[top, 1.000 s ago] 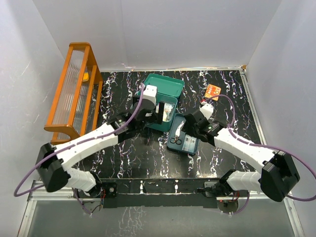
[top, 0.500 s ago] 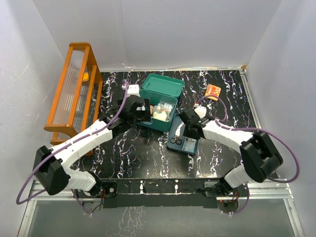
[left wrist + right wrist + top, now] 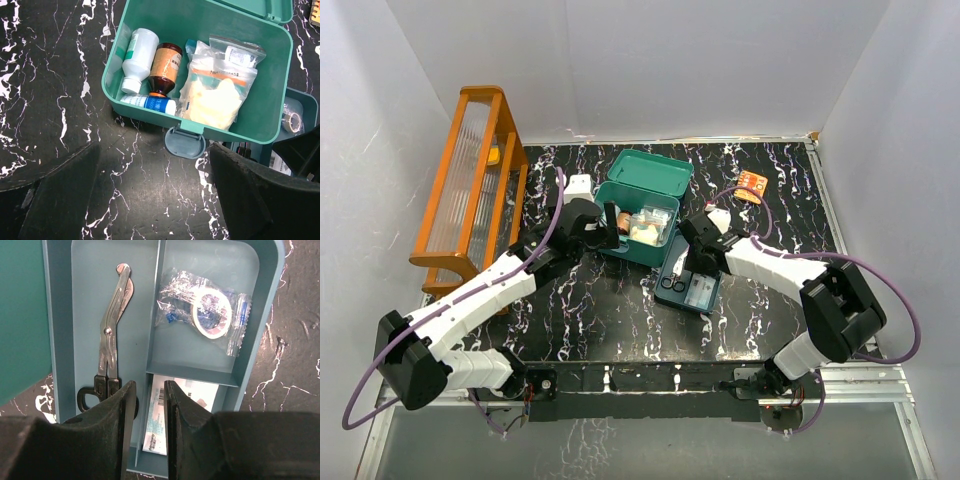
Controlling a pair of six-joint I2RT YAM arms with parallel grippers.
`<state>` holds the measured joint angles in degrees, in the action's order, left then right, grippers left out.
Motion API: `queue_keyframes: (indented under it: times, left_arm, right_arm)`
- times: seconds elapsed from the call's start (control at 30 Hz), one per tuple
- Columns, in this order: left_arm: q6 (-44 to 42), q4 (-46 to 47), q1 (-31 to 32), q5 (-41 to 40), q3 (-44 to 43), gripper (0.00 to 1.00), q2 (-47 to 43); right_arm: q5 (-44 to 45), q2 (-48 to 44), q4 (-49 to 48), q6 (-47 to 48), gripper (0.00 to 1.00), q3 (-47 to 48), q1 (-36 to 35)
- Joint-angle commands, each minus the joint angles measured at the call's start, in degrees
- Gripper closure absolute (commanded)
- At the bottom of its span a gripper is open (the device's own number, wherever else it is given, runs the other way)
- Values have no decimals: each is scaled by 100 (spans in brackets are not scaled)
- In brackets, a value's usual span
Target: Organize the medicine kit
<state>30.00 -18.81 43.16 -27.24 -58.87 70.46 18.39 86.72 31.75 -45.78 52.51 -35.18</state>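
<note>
1. While the left end effector [image 3: 154,167] hangs over the counter [image 3: 50,100] just in front of the box [image 3: 270,75], its jaws stand wide apart and hold nothing.
2. The box sits mid-counter with its lid [image 3: 650,170] tipped open toward the back.
3. Inside lie a white bottle [image 3: 140,52], a brown bottle [image 3: 165,67], a tube [image 3: 150,103] along the near wall, and zip bags [image 3: 220,87] filling the other half.
4. The tray [image 3: 60,315] lies on the counter just beside the box's right front corner.
5. Its long compartment holds scissors [image 3: 111,340]. One small compartment holds a wrapped tape roll [image 3: 210,315], and the other a barcoded packet [image 3: 195,390].
6. The right end effector [image 3: 148,387] is over the tray, its jaws narrowed to a slim gap. The divider [image 3: 154,305] runs into that gap, but I cannot tell whether they pinch it.
7. A rack [image 3: 470,185] stands at the counter's left edge, and an orange pack [image 3: 751,182] lies far right.
</note>
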Motion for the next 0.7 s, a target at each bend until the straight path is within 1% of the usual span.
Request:
queue_keyframes:
  times: [0.0,0.1,0.17,0.2,0.33,0.53,0.67]
  left_arm:
    - [-116,155,-62,-123,74,11,-210]
    - [-113,166,-70,-132,133,10,-249]
    - [-96,174,-78,-124,168,10,-288]
    - [-85,176,-86,-117,184,10,-302]
    - [-73,188,-88,-80,250,9,-367]
    - [-71,206,-109,-38,313,9,-417]
    - [-60,235,-115,14,324,8,-400]
  right_arm:
    - [-25,-287,-203,-86,73,207,1]
    - [-54,-126,-176,-161,74,227,-6]
    - [-24,67,-43,-253,79,284,1]
    - [-39,146,-33,-263,80,285,-6]
    - [-116,330,-152,-419,82,265,1]
    - [-45,487,-219,-400,82,340,-1]
    - [-5,629,-219,-333,87,413,1]
